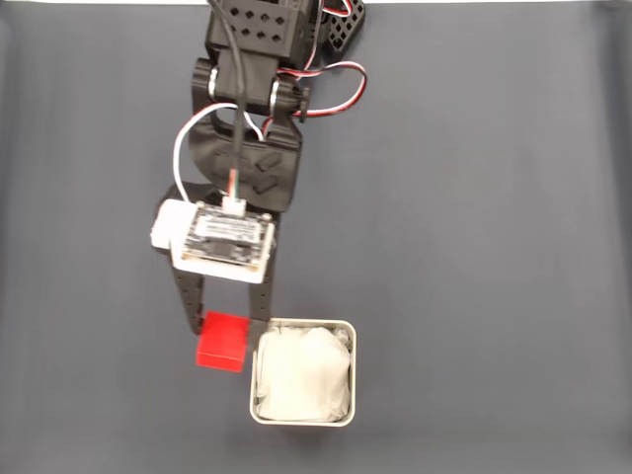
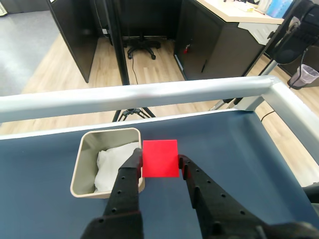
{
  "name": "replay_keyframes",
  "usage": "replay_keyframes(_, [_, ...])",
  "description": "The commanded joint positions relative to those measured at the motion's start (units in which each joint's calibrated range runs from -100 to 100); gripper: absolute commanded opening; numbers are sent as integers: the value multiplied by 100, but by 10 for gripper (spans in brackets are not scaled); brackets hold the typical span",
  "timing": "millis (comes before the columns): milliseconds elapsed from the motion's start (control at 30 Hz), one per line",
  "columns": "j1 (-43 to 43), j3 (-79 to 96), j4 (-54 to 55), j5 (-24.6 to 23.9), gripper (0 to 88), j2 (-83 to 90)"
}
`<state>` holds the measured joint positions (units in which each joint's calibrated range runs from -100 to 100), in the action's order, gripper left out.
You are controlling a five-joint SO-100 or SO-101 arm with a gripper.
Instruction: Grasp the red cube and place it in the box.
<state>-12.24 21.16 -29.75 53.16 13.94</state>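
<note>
The gripper (image 2: 160, 164) is closed on the cube (image 2: 160, 158), a finger pressed to each side face. The cube sits just beside the box (image 2: 82, 164), near its rim and outside it; whether it is lifted off the table I cannot tell. The carry seems underway: next, shift it over the box's white lining and release.

My table top (image 1: 474, 247) is covered in a plain dark blue-grey mat, nothing else on it out to the edges. Through the wrist view I get a thick silver metal rail (image 2: 149, 97) running along the table's far edge and turning down the right side. Behind it there's light wood flooring (image 2: 60, 74), dark cabinet panels (image 2: 75, 35), an office chair base (image 2: 142, 47) and a desk (image 2: 239, 10) up top right.
</note>
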Motion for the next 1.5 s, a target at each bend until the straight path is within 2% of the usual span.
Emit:
replay_keyframes(0, [173,-264,49,63,69,235])
replay_keyframes(667, [734,-930,74,-10,69,-467])
replay_keyframes(1467, [826,-1085,82,-176,66,-874])
